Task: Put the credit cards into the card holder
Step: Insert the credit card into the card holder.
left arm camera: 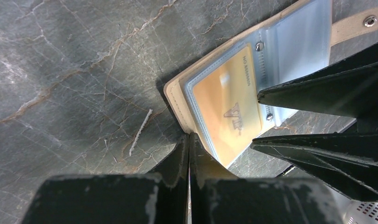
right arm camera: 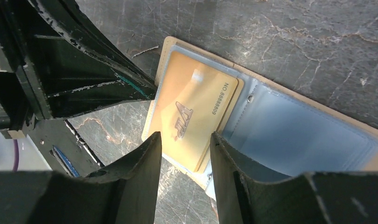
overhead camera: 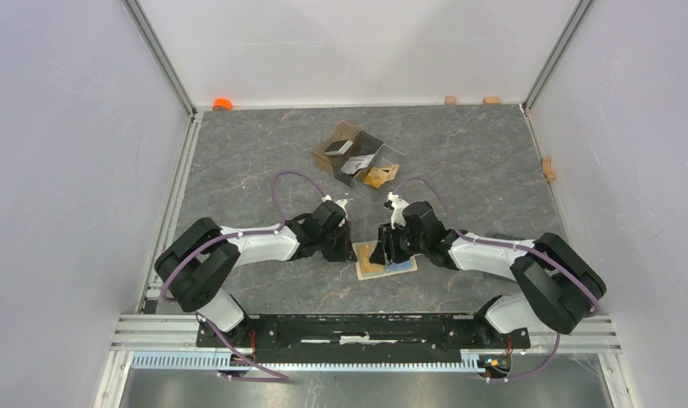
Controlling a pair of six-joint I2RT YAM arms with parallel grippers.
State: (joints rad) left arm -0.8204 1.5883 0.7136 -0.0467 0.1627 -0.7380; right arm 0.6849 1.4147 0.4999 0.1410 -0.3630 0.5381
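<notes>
Card holder lies open and flat on the table, at 6 o'clock of the tabletop in the top view, just ahead of the arm bases and between the two grippers. Gold card sits on its left leaf, apparently under the clear pocket film. In the right wrist view, the card's end at 6 o'clock looks to stick out past the pocket. You cannot tell whether a second gold card lies beneath it.

Right gripper: fingers spread, straddling that end of the card, gripping nothing. Left gripper: fingers pressed together, tips at the holder's edge, on its 9 o'clock side in the top view. Whether they pinch anything thin cannot be told.

Step in hand, by my judgement: seating the gold card. The next move calls for you to nudge the card's end deeper into the pocket while the left tips brace the holder against sliding. Push along the card's length, or it may skew and catch on the film.

Box stands at 12 o'clock of the holder, well apart. Other cards lie in it, dark, silver and gold, not yet fetched.
</notes>
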